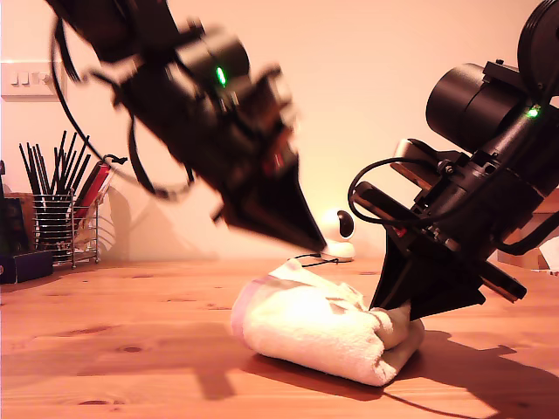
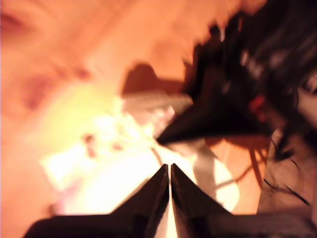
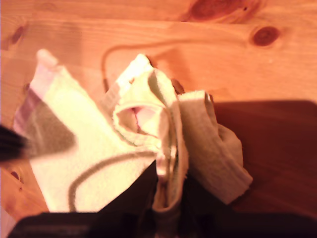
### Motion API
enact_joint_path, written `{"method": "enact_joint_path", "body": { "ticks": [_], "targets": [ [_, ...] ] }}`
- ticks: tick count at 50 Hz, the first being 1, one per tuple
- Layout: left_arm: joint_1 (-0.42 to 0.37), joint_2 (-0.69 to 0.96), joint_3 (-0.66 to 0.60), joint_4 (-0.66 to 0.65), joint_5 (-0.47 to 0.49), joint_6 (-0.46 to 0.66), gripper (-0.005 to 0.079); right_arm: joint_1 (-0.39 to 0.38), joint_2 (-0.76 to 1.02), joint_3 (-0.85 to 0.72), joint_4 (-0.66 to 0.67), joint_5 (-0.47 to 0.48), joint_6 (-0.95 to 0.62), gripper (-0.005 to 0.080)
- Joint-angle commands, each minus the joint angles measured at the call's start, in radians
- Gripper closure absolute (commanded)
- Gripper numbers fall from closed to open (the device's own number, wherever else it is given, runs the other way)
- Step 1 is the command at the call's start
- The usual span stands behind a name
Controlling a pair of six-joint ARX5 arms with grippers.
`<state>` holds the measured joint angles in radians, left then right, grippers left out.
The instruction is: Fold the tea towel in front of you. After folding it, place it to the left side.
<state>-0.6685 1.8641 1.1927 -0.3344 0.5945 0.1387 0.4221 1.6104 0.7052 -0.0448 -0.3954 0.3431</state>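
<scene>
The cream-white tea towel (image 1: 314,327) lies bunched in a thick folded roll on the wooden table (image 1: 131,349), near the middle of the exterior view. My second gripper (image 1: 400,305) comes in from the exterior view's right and is shut on a fold at the towel's end; the second wrist view shows cloth (image 3: 89,148) pinched between its jaws (image 3: 168,171). My first gripper (image 1: 316,243) hangs just above the towel, shut and holding nothing. It is motion-blurred in both the exterior and first wrist views, its tips (image 2: 169,166) over the bright towel (image 2: 114,178).
A wire holder of pencils (image 1: 57,223) and dark boxes stand at the exterior view's left, by the wall. A small white round camera (image 1: 339,234) and a thin black cable (image 1: 319,259) sit behind the towel. A light switch (image 1: 31,80) is on the wall.
</scene>
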Motion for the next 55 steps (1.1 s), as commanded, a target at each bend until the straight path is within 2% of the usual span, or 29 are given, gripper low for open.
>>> {"method": "enact_joint_path", "body": {
  "ticks": [1,17,23,31,40,52,55],
  "targets": [
    [-0.011,0.044,-0.028,0.014,0.008,0.012,0.0764,0.0,0.016,0.01,0.004,-0.002,-0.002,0.0762],
    [-0.012,0.11,-0.028,0.073,0.005,0.038,0.0764,0.0,0.014,0.024,0.01,-0.071,0.003,0.0761],
    [-0.015,0.152,-0.028,0.074,-0.001,0.038,0.0764,0.0,0.011,0.054,-0.008,-0.079,0.001,0.0723],
    [-0.015,0.171,-0.028,0.085,-0.023,0.038,0.0764,0.001,-0.004,0.108,-0.085,-0.086,-0.039,0.0624],
    [-0.014,0.171,-0.028,0.111,-0.028,0.038,0.0764,0.001,-0.039,0.169,-0.171,-0.09,-0.123,0.0557],
    [-0.015,0.171,-0.028,0.127,-0.027,0.037,0.0764,0.0,-0.097,0.254,-0.326,-0.092,-0.217,0.0553],
    [-0.015,0.171,-0.028,0.128,-0.025,0.037,0.0764,0.0,-0.111,0.273,-0.357,-0.093,-0.237,0.0577]
  ]
}}
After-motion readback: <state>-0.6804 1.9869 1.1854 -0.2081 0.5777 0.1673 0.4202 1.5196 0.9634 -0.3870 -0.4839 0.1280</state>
